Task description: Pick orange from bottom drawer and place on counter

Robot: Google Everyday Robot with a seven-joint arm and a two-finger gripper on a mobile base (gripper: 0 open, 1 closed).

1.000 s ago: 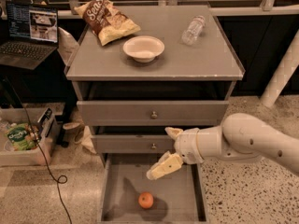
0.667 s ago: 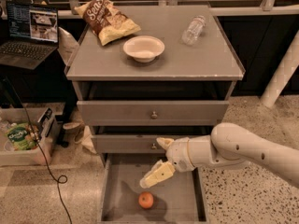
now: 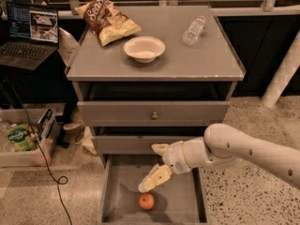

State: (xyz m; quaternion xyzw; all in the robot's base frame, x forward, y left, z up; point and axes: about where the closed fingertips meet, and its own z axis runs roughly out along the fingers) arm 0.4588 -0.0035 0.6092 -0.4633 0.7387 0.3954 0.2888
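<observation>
My claw point(image 3: 149, 168) has swung down and left into the bottom drawer point(image 3: 180, 205), spread open right above the orange point(image 3: 146, 201) toward the drawer's front edge, so the grab looks next, desk point(image 3: 187, 60) later.

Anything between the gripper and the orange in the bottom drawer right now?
No. The camera view shows the open gripper just above the orange, with only bare floor of the bottom drawer between them.

Front of bottom drawer point(image 3: 180, 203) cut off by lower edge. The gripper point(image 3: 155, 167), fingers spread, hangs over that drawer near the orange point(image 3: 146, 201). Its arm point(image 3: 253, 151) leaves at right edge and covers right half of middle drawer point(image 3: 122, 143). The laptop point(image 3: 28, 36) clipped at left.
</observation>
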